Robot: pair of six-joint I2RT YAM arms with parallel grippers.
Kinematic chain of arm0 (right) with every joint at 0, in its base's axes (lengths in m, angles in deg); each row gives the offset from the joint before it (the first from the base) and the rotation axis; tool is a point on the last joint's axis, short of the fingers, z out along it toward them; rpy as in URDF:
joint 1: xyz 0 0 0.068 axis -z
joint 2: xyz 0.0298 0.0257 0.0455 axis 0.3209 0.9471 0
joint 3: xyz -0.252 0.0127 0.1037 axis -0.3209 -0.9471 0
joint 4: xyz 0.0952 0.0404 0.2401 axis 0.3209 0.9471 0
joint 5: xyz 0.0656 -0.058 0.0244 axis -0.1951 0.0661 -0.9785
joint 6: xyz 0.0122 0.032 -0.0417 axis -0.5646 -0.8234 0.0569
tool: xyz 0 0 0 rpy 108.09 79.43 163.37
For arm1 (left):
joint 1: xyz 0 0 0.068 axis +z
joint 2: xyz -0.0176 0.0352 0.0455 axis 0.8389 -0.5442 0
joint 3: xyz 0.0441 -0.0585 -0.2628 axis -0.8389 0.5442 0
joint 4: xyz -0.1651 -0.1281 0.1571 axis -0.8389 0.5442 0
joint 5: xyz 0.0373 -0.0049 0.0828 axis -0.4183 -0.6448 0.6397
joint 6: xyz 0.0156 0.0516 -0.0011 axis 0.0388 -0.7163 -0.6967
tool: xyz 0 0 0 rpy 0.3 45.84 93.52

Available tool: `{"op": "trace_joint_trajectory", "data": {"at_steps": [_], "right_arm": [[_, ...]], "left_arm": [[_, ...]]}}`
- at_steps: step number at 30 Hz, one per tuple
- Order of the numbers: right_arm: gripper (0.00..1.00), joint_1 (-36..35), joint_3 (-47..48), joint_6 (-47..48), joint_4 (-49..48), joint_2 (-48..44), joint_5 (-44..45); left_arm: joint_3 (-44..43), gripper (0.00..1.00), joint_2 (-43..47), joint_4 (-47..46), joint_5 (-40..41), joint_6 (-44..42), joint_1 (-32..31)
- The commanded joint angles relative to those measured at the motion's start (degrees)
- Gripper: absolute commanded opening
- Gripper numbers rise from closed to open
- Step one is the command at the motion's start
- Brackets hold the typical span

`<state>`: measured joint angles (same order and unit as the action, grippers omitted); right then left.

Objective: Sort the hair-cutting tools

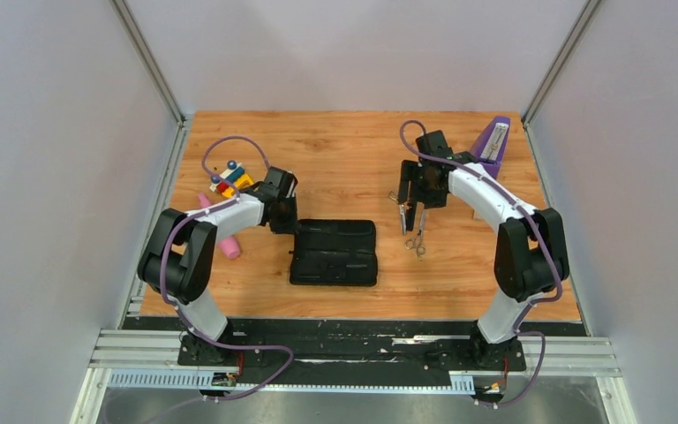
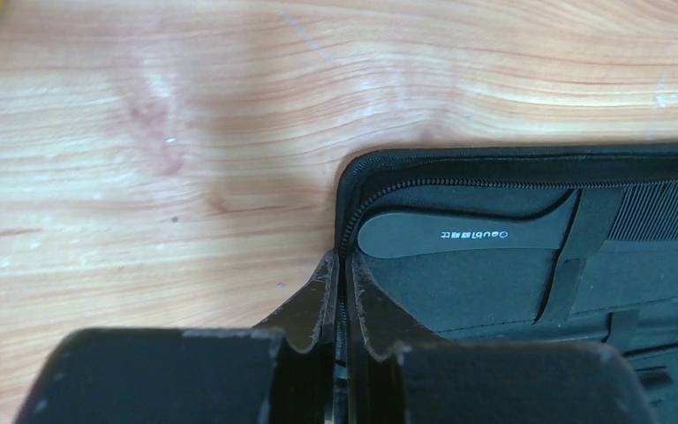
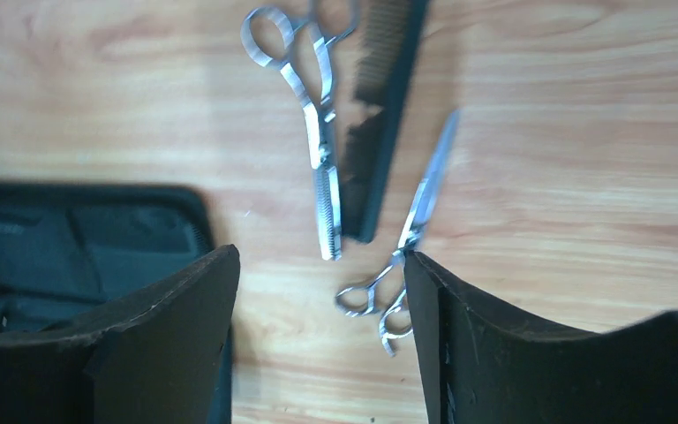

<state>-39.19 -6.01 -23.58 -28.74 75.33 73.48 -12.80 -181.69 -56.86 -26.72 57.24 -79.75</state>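
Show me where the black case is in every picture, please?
Top external: the black case lies open in the middle of the table, between the two arms.
Left wrist: the case fills the right side, its rounded corner near the middle.
Right wrist: the case sits at the left edge, blurry.
Shared landmark: the wooden table under it.

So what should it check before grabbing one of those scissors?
1. Right gripper open: ok.
2. Left gripper steadying the case: ok, shut on its edge.
3. Case lying open: ok.
4. Handled comb already strapped in: ok.
5. Plain scissors lying free of other tools: ok.
6. Toothed scissors free of the straight comb: cannot tell, they lie close together.
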Motion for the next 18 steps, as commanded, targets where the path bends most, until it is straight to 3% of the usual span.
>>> {"op": "trace_joint_trajectory", "data": {"at_steps": [1, 4, 10, 18], "right_arm": [[0.71, 3.99, 5.76, -0.41, 0.28, 3.94, 4.42], [0.7, 4.96, 8.41, -0.12, 0.28, 7.79, 5.99], [0.69, 4.92, 11.63, -0.03, 0.37, 14.31, 5.64], [0.65, 4.08, 10.92, 0.22, 0.37, 17.15, 6.89]], "left_arm": [[2.16, 0.12, 3.12, 5.56, 7.13, 0.69, 1.96], [2.33, 0.21, 5.83, 5.31, 7.94, 1.13, 2.07], [0.91, 0.56, 11.82, 6.5, 9.0, -0.51, 2.13], [-5.03, 0.85, 21.49, 12.53, 12.96, -7.23, 2.15]]}}
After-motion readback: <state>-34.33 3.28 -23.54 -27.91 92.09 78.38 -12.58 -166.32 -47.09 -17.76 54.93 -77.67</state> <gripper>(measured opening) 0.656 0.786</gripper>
